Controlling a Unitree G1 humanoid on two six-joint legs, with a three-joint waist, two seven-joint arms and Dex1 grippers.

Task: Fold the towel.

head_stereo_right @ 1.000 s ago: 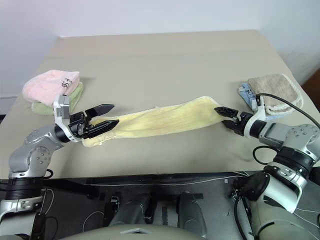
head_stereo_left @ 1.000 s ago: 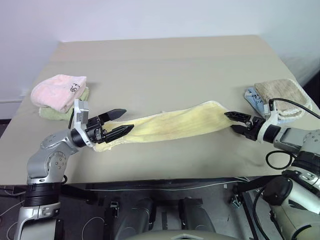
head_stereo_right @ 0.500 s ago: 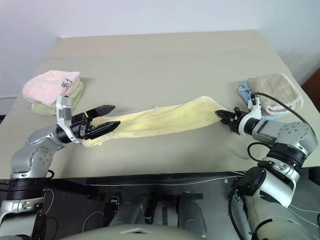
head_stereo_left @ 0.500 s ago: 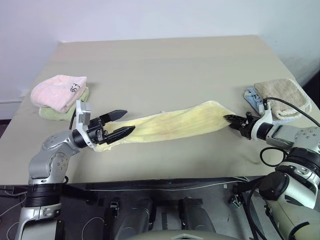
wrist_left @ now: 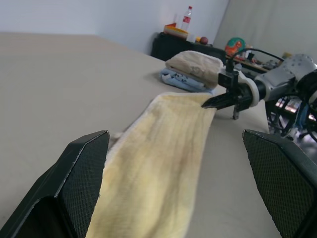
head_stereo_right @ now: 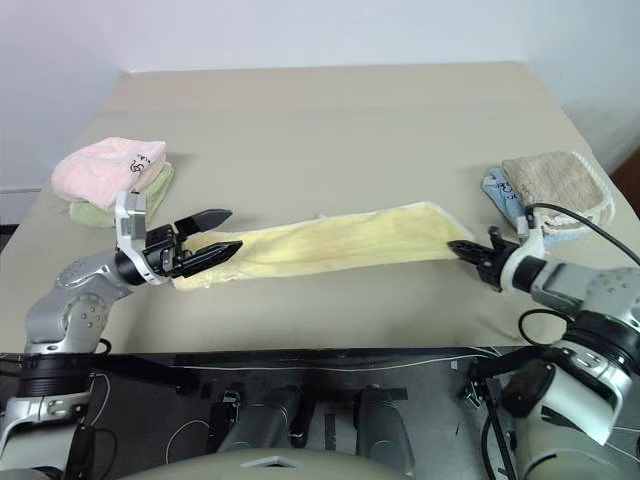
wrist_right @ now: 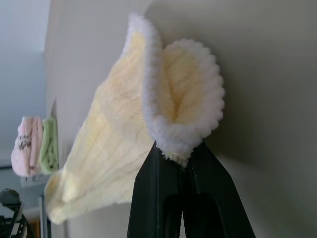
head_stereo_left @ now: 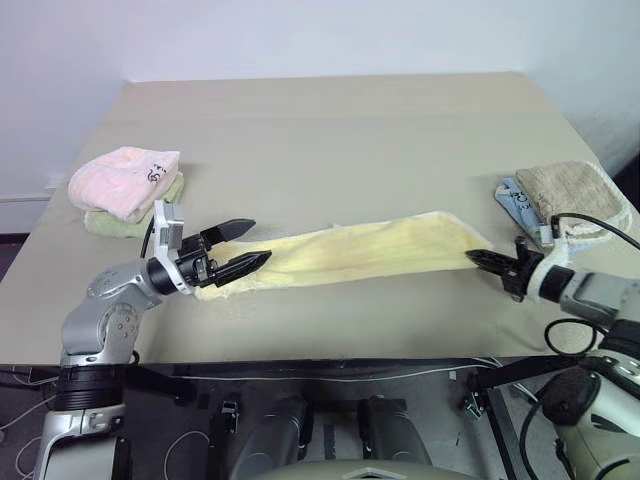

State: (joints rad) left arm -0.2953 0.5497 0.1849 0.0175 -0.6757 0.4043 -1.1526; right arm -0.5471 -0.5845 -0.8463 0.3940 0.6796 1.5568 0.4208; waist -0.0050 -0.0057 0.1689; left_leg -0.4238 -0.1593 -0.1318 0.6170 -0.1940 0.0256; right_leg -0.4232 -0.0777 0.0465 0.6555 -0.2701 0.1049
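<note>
I had the right gripper [head_stereo_right: 462,247] clamped tight on the whitish hem at the right end of the pale yellow towel [head_stereo_right: 330,250], which lay stretched left to right across the table [head_stereo_right: 330,120]. My left gripper [head_stereo_right: 222,232] stood wide open, its fingers straddling the towel's left end without pinching it.

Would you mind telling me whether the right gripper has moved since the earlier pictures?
Yes. The right gripper, jaws now shut on the towel, has pulled back toward the table's near edge, away from the beige towel.
</note>
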